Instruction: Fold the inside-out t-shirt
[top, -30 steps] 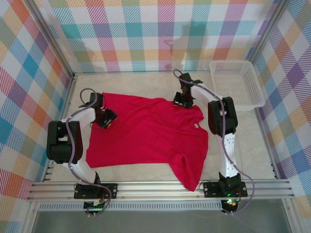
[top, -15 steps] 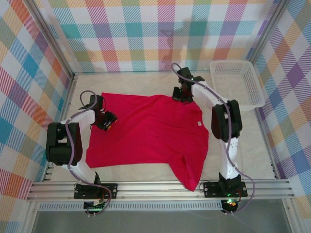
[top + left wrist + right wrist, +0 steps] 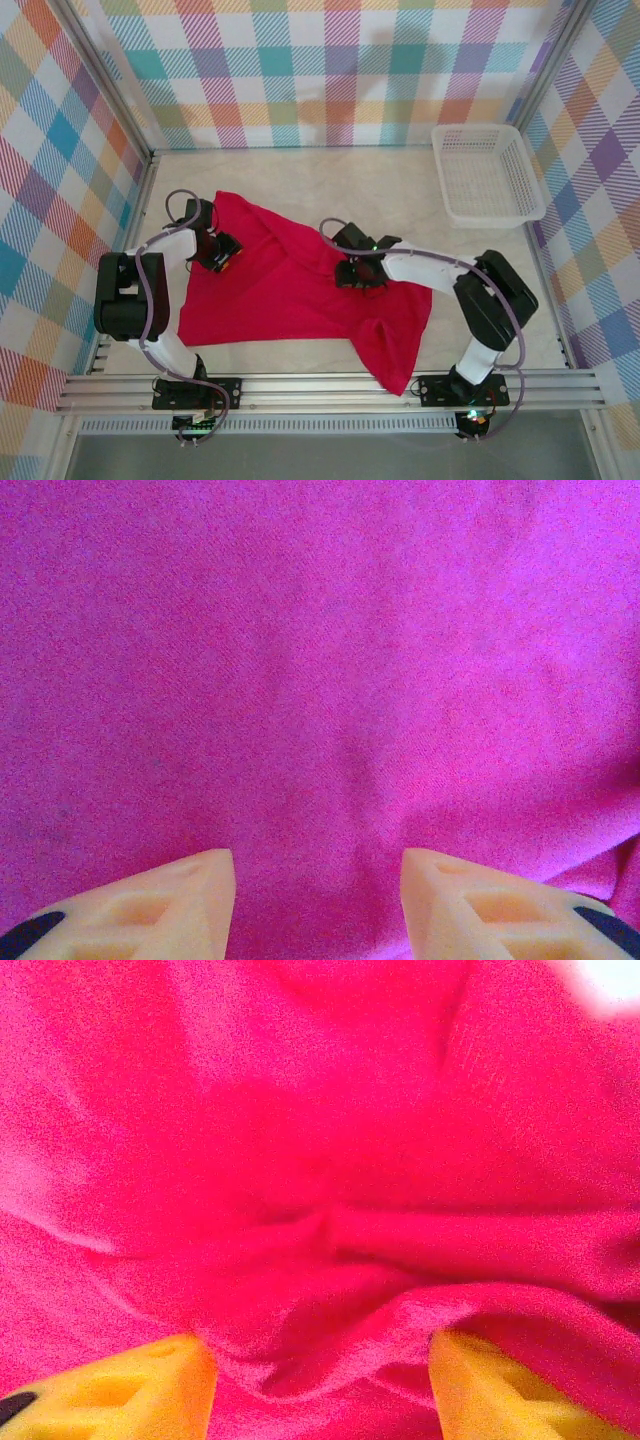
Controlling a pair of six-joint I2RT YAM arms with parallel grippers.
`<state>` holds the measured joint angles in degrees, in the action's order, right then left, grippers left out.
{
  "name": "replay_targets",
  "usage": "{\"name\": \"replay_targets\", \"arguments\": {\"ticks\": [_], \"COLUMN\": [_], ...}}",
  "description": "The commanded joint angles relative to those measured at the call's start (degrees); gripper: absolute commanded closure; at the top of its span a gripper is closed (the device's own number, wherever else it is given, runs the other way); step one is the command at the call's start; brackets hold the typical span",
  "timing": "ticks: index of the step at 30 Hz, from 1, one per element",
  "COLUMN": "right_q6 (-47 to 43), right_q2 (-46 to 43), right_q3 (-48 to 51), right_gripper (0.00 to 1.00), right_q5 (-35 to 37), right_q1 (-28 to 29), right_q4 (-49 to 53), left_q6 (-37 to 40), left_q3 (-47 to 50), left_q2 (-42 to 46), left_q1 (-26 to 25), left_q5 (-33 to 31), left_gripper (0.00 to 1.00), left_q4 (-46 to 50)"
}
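Note:
The inside-out t-shirt (image 3: 290, 300) is bright red and lies across the middle of the table, its far right part folded in toward the centre and a sleeve trailing at the near right. My right gripper (image 3: 358, 272) sits low over that folded-in part. Its yellow fingers stand apart in the right wrist view, so the right gripper (image 3: 320, 1355) is open over a bunched ridge of the t-shirt (image 3: 300, 1160). My left gripper (image 3: 220, 250) rests over the shirt's far left area. It is open, with flat t-shirt cloth (image 3: 320, 660) beneath the left gripper (image 3: 315, 865).
A white mesh basket (image 3: 487, 172) stands at the back right corner. Bare pale table (image 3: 330, 175) lies beyond the shirt and to its right. Plaid walls and metal rails close in the table.
My right gripper travelled from the shirt's far right corner toward the middle, drawing that edge over the body, and its jaws now stand apart. The left gripper stayed in place.

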<state>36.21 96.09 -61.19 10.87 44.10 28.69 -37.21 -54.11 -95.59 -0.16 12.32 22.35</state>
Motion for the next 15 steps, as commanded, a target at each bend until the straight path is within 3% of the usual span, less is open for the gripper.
{"name": "replay_targets", "arguments": {"ticks": [1, 6, 10, 15], "right_q6": [-1.3, -5.7, -7.1, -8.9], "right_q2": [-3.3, 3.3, 8.5, 9.4], "right_q3": [-7.4, -14.1, -19.6, -18.0], "right_gripper": [0.39, 0.39, 0.36, 0.36], "right_q5": [2.1, 2.0, 4.8, 1.0], "right_q1": [-2.2, -6.2, -7.7, -8.5], "right_q4": [2.7, 4.4, 11.4, 10.7], "left_q6": [0.5, 0.3, 0.8, 0.4], "left_q3": [1.1, 1.4, 1.2, 1.4], "left_q2": [2.1, 2.4, 2.7, 2.1], "left_q1": [0.3, 0.3, 0.3, 0.4], "left_q5": [-0.7, -0.4, -0.6, -0.3], "left_gripper": [0.52, 0.52, 0.52, 0.52], "left_q4": [0.0, -0.2, 0.4, -0.3]}}
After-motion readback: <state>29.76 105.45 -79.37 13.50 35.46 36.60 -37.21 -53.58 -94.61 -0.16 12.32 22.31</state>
